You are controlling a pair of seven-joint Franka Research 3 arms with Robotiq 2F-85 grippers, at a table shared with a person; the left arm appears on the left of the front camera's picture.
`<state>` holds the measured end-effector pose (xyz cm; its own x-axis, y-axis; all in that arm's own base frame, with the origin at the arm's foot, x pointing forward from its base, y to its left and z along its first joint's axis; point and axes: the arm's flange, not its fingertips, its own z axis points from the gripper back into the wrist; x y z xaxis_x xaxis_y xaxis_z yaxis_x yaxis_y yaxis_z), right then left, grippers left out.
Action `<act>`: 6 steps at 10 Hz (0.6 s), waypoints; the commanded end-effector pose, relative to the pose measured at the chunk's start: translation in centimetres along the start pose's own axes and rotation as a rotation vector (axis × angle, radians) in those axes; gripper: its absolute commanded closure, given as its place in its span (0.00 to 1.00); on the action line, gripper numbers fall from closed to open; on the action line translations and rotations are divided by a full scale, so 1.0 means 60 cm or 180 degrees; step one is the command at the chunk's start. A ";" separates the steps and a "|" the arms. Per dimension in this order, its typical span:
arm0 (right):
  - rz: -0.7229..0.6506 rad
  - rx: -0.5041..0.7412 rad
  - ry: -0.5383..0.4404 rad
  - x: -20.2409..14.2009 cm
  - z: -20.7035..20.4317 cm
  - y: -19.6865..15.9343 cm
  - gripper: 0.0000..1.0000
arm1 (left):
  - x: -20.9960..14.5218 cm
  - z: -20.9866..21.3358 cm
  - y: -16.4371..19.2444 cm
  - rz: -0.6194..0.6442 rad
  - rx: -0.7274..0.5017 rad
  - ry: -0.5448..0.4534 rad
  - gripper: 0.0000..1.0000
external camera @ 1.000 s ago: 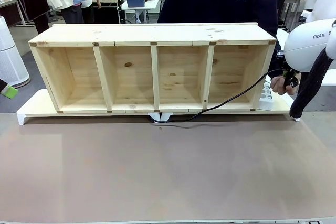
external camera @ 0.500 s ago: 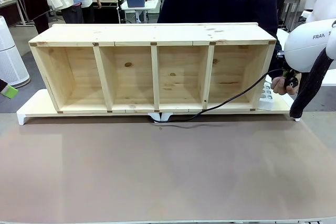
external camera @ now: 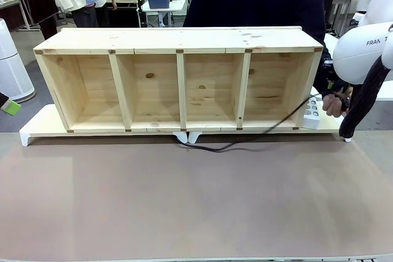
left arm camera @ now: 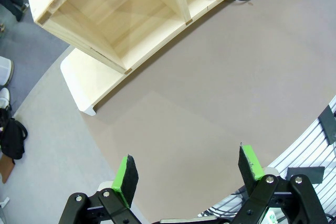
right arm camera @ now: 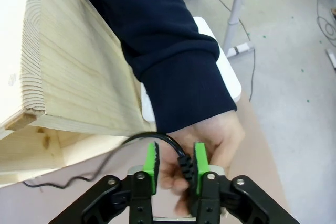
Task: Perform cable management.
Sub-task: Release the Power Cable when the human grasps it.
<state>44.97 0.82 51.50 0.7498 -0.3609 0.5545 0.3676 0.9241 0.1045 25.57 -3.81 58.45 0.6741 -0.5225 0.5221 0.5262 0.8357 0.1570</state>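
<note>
The cable (external camera: 258, 132) is glossy black, and so is its ribbed plug end (right arm camera: 185, 165). The shelf (external camera: 178, 84) is pale pine with darker brown knots and fine grain lines. It stands on a white board (external camera: 37, 128) along the far edge of the desk (external camera: 196, 200), whose top is a plain grey-brown. The power strip (external camera: 312, 113) is white. The person's sleeve (right arm camera: 163, 51) is dark navy. The left pincer (left arm camera: 189, 174) and right pincer (right arm camera: 175, 165) are black with bright green pads (left arm camera: 125, 174).
</note>
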 end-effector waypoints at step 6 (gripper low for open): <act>0.0083 -0.0028 0.0025 0.001 0.009 -0.002 0.00 | 0.004 -0.001 0.002 -0.0019 0.0014 -0.0034 0.00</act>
<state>44.82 0.83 51.77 0.7523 -0.3554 0.5548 0.3639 0.9261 0.0998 25.57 -3.81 58.45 0.6741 -0.5225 0.5221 0.5262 0.8357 0.1570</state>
